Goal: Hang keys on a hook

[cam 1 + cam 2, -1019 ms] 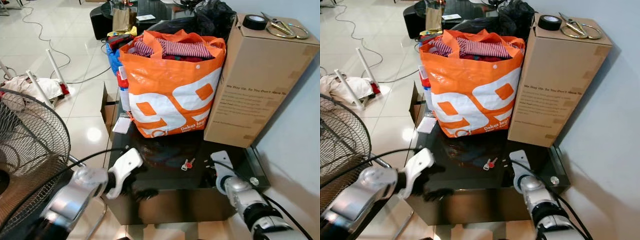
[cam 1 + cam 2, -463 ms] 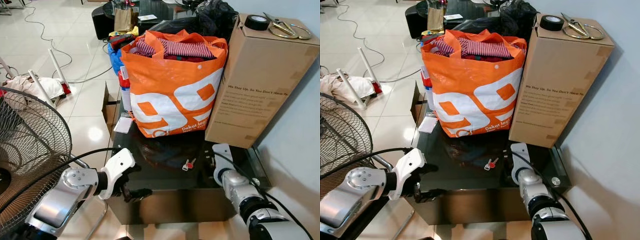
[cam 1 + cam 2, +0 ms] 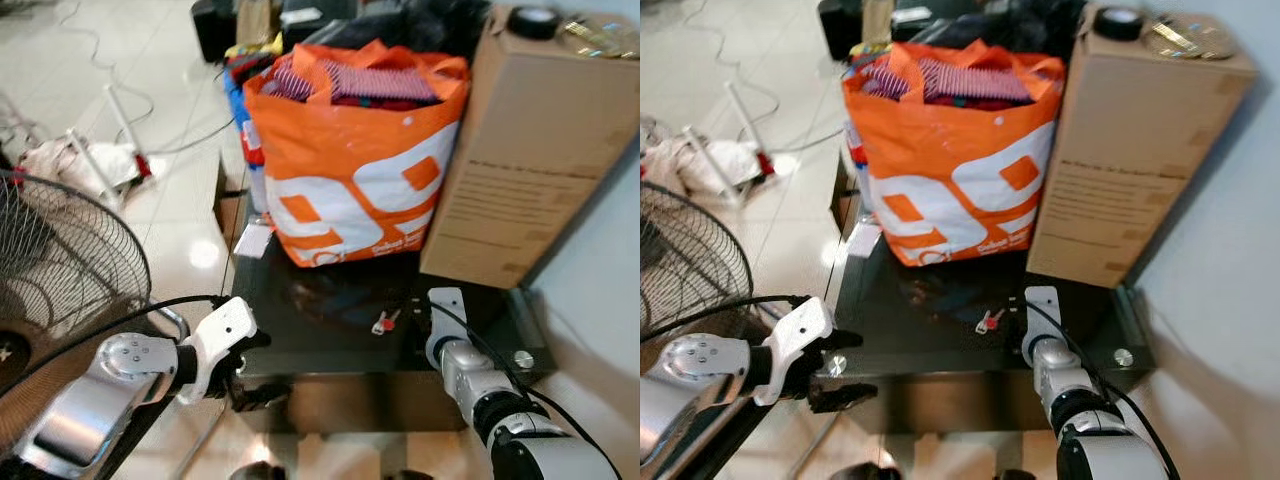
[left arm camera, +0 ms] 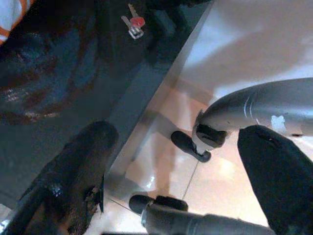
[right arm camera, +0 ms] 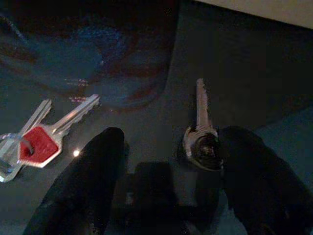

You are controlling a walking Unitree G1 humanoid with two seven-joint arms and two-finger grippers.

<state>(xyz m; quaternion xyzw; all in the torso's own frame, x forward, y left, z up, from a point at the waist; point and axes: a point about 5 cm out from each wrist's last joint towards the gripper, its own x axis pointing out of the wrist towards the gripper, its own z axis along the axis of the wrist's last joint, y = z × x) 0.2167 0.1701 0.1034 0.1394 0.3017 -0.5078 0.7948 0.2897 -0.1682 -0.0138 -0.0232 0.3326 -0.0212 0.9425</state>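
- Right gripper (image 5: 161, 161) is low over the dark glass tabletop (image 3: 300, 330), forearm reaching in from the near edge with the fingers pointing toward the bags; jaws are spread wide, a single silver key between them.
- A single silver key (image 5: 200, 129) lies flat on the glass just inside one black fingertip (image 5: 244, 161), touching or nearly touching it; I cannot tell which.
- The keys with the red tag (image 3: 382, 322) lie flat on the tabletop, just left of the right gripper, in front of the orange bag (image 3: 350, 170).
- Left gripper (image 3: 825, 380) hangs off the tabletop's near-left corner, arm bent and wrist angled inward; jaws are wide apart and empty, over the floor.
- Cardboard box (image 3: 530, 150) stands right of the bag; a wire fan (image 3: 60, 260) is at the far left.
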